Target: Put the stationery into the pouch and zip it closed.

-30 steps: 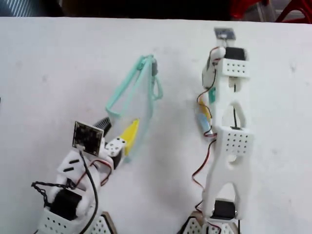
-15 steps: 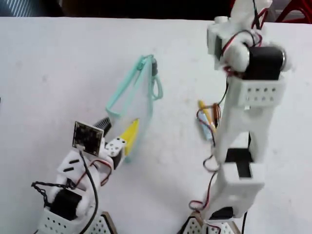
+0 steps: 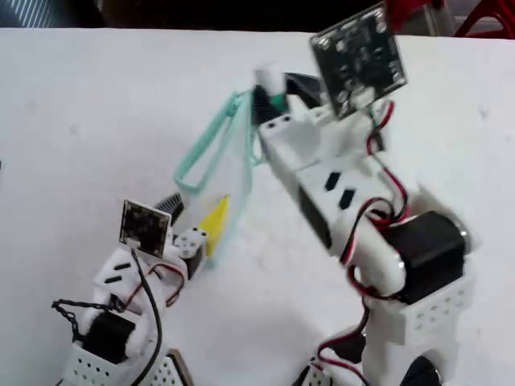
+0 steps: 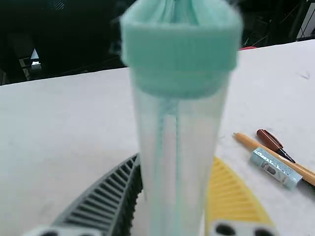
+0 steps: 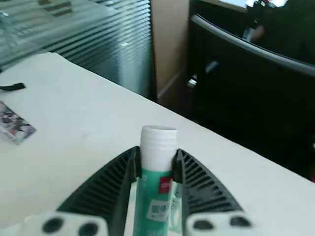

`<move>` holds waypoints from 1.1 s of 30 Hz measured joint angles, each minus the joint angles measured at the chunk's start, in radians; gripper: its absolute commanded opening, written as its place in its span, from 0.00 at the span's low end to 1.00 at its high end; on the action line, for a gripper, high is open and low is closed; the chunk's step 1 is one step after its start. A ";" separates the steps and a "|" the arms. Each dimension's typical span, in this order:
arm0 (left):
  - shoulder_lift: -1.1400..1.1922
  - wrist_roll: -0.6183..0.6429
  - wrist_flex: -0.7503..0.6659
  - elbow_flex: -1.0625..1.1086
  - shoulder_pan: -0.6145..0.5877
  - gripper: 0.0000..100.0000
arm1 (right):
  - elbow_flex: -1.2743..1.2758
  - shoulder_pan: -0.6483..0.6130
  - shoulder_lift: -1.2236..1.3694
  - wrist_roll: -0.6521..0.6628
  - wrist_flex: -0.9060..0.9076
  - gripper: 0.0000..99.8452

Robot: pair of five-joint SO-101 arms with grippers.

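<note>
A clear pouch (image 3: 219,153) with teal trim lies on the white table, its far end by the zipper pull. My left gripper (image 3: 201,206) is shut on the pouch's near end, one dark and one yellow finger on either side; in the left wrist view the pouch (image 4: 179,98) stands up between those fingers (image 4: 231,196). My right gripper (image 3: 278,88) hovers over the pouch's far end, shut on a green glue stick (image 3: 270,84) with a white cap. In the right wrist view the glue stick (image 5: 156,167) sits upright between the dark fingers (image 5: 197,182).
An orange pen (image 4: 275,158), a dark red pen (image 4: 272,142) and a small light-blue stick (image 4: 274,168) lie on the table to the right of the pouch. A small printed card (image 5: 15,129) lies farther off. The table's far edge (image 3: 161,30) borders a dark room.
The right arm has lifted off the table on the right and swung left, carrying the glue stick over the pouch's far end. The left arm and pouch have stayed put.
</note>
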 measured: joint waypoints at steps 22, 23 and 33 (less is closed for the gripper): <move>0.000 0.000 0.000 0.000 0.005 0.21 | 0.712 -0.153 -0.121 -0.002 -0.643 0.02; 0.000 0.000 0.000 0.000 0.005 0.21 | 0.750 -0.153 -0.152 -0.012 -0.667 0.02; -0.002 0.000 0.000 0.000 0.008 0.21 | 1.106 -0.140 -0.525 -0.080 -0.796 0.02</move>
